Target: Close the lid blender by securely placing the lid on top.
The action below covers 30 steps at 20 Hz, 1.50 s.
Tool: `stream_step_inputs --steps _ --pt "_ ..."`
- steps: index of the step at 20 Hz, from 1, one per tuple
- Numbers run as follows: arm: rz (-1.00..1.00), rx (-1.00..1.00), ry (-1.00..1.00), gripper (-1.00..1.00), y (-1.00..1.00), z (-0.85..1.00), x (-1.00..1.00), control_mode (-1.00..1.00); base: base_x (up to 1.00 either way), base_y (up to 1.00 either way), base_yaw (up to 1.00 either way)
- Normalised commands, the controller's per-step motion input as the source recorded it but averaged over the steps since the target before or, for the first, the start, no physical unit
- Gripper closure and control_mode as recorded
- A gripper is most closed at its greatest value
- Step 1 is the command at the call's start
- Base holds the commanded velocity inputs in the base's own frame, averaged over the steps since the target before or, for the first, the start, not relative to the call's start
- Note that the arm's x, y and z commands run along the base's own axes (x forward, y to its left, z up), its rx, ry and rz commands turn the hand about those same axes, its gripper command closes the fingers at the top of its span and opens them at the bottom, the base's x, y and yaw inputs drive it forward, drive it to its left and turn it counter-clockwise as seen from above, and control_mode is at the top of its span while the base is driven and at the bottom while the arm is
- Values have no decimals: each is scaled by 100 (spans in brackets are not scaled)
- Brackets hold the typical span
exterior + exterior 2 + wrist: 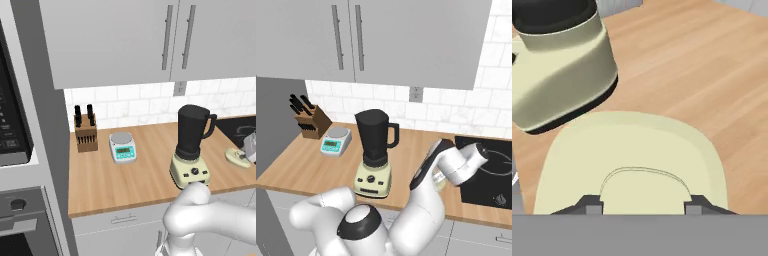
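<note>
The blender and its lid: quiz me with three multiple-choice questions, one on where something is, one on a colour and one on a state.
1. Where is the lid?
A. On top of the jar
B. Flat on the counter, beside the base of the blender on the cooktop side
C. On the floor

2. What colour is the jar?
A. Clear
B. Red
C. Near-black

3. What state is the top of the jar in?
A. Uncovered
B. Covered by the lid
C. Lying on its side

Answers:
1. B, as the left base view shows the cream disc on the wood, to the right of the base.
2. C, as both base views show a dark jar on a cream base.
3. A, as the jar stands upright with nothing on its rim.
</note>
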Motion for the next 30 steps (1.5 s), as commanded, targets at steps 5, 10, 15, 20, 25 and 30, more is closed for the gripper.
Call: stream_step_inputs --steps 5,10,15,20,25,30 --pt "0 15 -31 100 -6 95 -43 -100 0 0 0" --pt "0 12 -32 100 0 100 -33 -100 0 0 0" --pt "0 6 -30 100 4 100 -18 -100 0 0 0" --pt "0 1 -20 100 25 100 -3 -100 0 0 0" --pt "0 0 -2 100 35 89 0 -100 0 0 0" --pt "0 -12 12 100 67 17 7 -100 0 0 0"
